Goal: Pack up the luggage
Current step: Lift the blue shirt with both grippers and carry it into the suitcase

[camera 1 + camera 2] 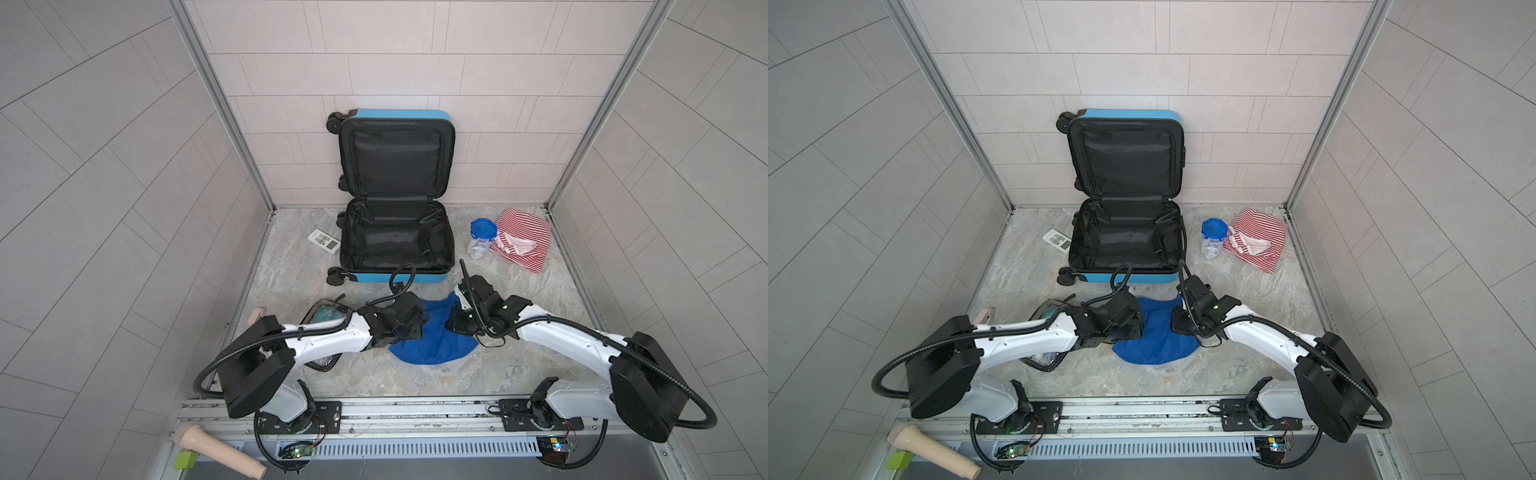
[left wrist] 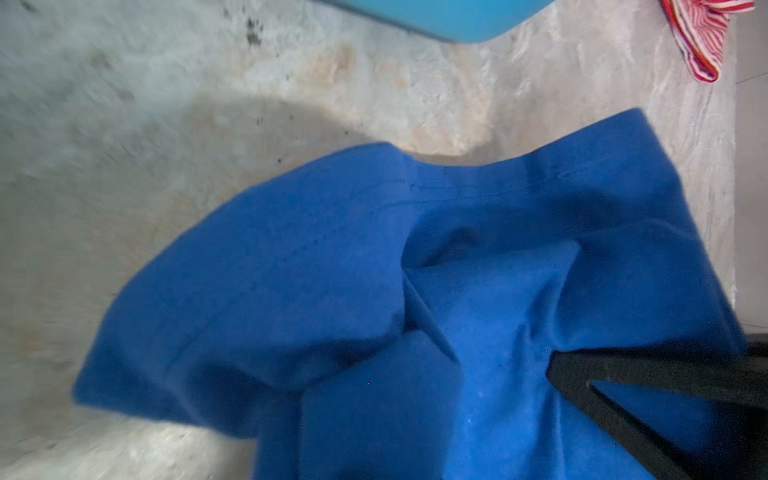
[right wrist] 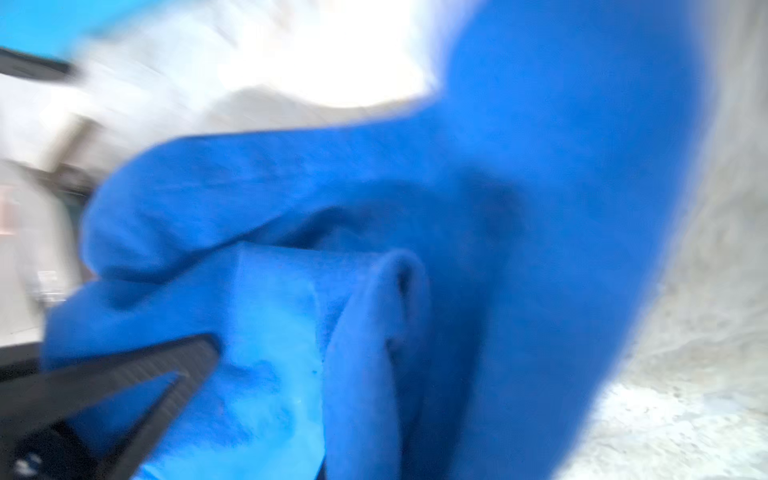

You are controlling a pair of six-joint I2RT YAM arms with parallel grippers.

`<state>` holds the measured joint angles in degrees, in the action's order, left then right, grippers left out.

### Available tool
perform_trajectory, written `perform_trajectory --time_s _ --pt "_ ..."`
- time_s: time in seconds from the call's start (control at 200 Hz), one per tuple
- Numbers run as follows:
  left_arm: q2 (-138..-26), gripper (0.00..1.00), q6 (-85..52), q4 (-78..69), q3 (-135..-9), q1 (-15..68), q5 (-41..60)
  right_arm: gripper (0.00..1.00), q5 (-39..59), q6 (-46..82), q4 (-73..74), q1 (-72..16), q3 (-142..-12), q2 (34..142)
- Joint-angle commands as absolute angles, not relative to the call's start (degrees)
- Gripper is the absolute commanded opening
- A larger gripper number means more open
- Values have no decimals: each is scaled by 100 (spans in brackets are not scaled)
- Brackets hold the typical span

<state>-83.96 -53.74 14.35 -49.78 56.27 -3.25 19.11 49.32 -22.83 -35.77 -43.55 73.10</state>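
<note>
Evidently clamped on the blue cloth (image 1: pixel 432 347), left end effector (image 1: pixel 417 326) at its nine o'clock edge, right end effector (image 1: pixel 453 322) at three, to spread floppy fabric; luggage (image 1: pixel 365 277) at twelve o'clock on the desk (image 1: pixel 519 299), open for loading.

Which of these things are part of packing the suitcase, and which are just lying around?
Likely for the job: luggage, blue cloth, striped garment, blue-lidded jar, clear pouch, remote.
Just lying about: beige handle, green block.
</note>
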Motion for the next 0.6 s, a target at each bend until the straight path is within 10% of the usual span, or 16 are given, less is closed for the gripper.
perform_trajectory --time_s 0.0,0.59 --pt "-8020 0 -4797 2500 -5712 5647 -842 0 1930 4891 -2604 -3653 -4967 7045" --pt "-8958 0 -2850 2888 -8672 3753 -623 0 1879 4156 -3190 -3303 -9391 9533"
